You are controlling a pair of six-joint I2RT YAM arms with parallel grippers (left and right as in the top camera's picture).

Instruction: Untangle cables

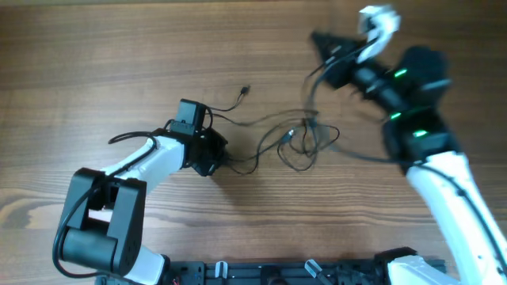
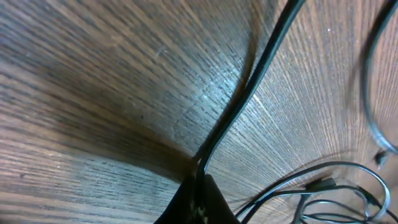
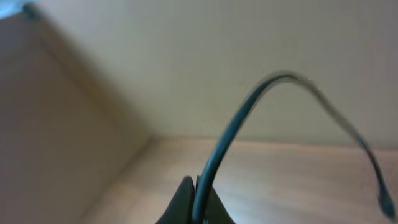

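The cables lie as thin black loops bunched at mid-table, and one plug end trails off to the upper left. My left gripper sits low at the bundle's left edge. In the left wrist view the left gripper is shut on one black cable, with more loops lying to the right. My right gripper is raised at the upper right and looks blurred. In the right wrist view the right gripper is shut on a cable that arcs up and droops to a free tip.
The wooden table extends to the left and far side. A black rail runs along the near edge between the arm bases. The left arm's thick wire loops beside its white link.
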